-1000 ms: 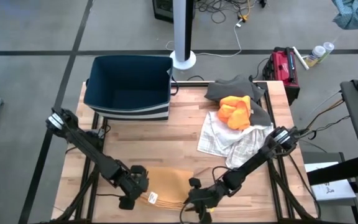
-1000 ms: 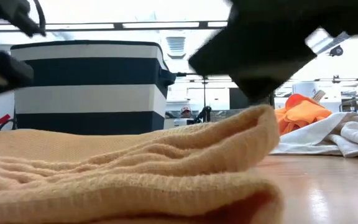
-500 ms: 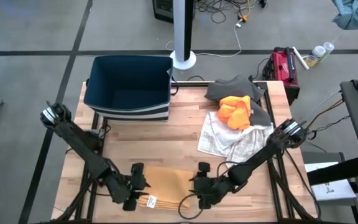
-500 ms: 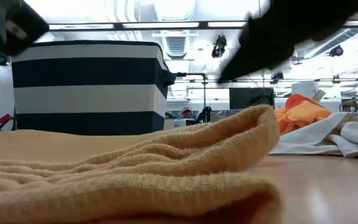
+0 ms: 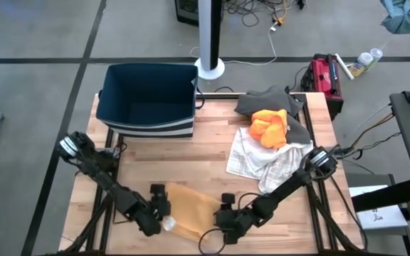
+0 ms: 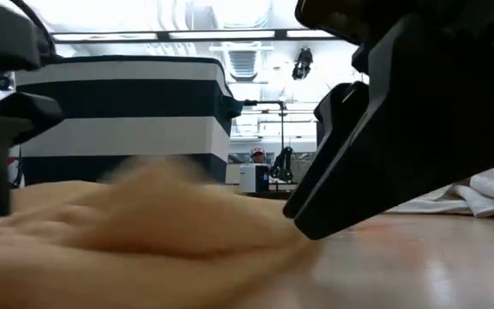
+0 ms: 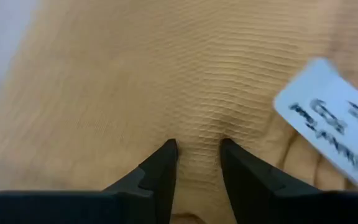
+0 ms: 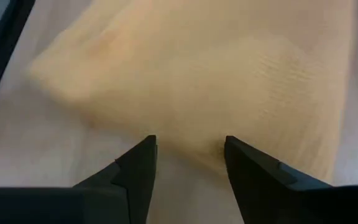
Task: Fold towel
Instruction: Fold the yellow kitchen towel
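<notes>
1. I see a pale wooden table (image 5: 212, 153) on a dark frame, standing on a grey floor with dark seam lines.
2. In the upper left of the table sits a dark blue bin (image 5: 148, 99) with a white stripe round its wall; the low view shows it at the far edge.
3. On the right half of the table lies a heap of cloths: a grey cloth (image 5: 265, 102) at the top, an orange cloth (image 5: 270, 126) on it, and a white checked cloth (image 5: 265, 160) spreading below.
4. Off the table, upper right, I see a red case (image 5: 324, 75); a white pole base (image 5: 210, 69) stands at top centre.
5. The tan towel (image 5: 191, 208) lies folded in layers at the lower centre of the table, near the front edge, with a white label (image 7: 331, 118) on it.
6. The left gripper (image 5: 156, 208) is at the towel's left edge; in its wrist view the fingers stand slightly apart with their tips pressed on the weave, a small ridge of cloth between them.
7. Whether that gripper really has hold of the towel I cannot tell.
8. The right gripper (image 5: 228, 215) is at the towel's lower right edge; its fingers stand clearly apart, straddling the towel's border, closed on nothing.
</notes>
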You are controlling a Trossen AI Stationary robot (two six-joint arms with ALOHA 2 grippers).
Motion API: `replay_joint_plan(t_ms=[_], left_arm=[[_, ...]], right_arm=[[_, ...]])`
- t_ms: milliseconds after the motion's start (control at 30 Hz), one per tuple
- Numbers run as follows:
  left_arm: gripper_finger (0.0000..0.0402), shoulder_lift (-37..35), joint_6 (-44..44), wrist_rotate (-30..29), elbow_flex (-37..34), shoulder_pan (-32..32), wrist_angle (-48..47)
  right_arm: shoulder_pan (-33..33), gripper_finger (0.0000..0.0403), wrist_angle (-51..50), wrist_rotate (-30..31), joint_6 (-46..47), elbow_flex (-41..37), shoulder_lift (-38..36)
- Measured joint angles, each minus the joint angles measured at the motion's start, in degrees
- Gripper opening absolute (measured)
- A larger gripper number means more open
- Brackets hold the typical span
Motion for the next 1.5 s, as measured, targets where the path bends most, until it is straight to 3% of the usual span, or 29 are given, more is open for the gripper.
replay_joint_plan(t_ms=[133, 300, 433, 533, 700, 833, 1000, 1167, 1333, 1500], left_arm=[[0.0116, -4.26, 0.80, -4.25, -0.61, 1.54, -11.22], [0.0111, -14.37, -2.31, -9.47, -0.51, 2.46, -15.95], [0.0107, -19.58, -3.44, -12.35, -0.75, 1.97, -6.71], [0.0104, -18.84, -0.18, -12.77, -2.21, 1.97, 4.83], [0.0103, -10.83, 4.45, -12.76, -6.18, 3.86, 23.57], [0.0105, -2.91, 3.37, -7.72, -7.19, 4.82, 27.88], [0.0098, 1.48, -2.28, -0.08, -6.45, 3.96, 26.94], [0.0087, -1.53, -6.21, 1.33, -3.38, 0.74, 14.77], [0.0078, -9.29, -9.50, -2.95, -0.15, -2.80, 3.89], [0.0077, -13.93, -14.56, -11.59, -1.02, -7.30, 1.79]], right_arm=[[-0.09, 0.0185, -0.20, 0.88, -1.03, 0.86, -1.42], [-1.42, 0.0181, 0.11, 7.11, -4.40, 0.90, -4.37], [-3.67, 0.0176, 0.45, 10.78, -6.12, 0.93, -4.28], [-6.45, 0.0171, 1.93, 10.69, -4.42, 1.00, -1.59], [-9.05, 0.0167, 7.19, 9.32, -3.22, 0.82, 3.27], [-9.77, 0.0167, 8.34, 6.27, -1.96, 1.01, 5.77], [-10.49, 0.0167, 5.35, 6.72, -0.71, 1.19, 5.84], [-12.04, 0.0171, -1.31, 9.34, -1.89, 1.05, 3.67], [-13.91, 0.0170, -10.91, 12.86, -3.52, 0.25, 0.44], [-13.88, 0.0168, -11.42, 13.38, -9.25, -2.27, -4.24]])
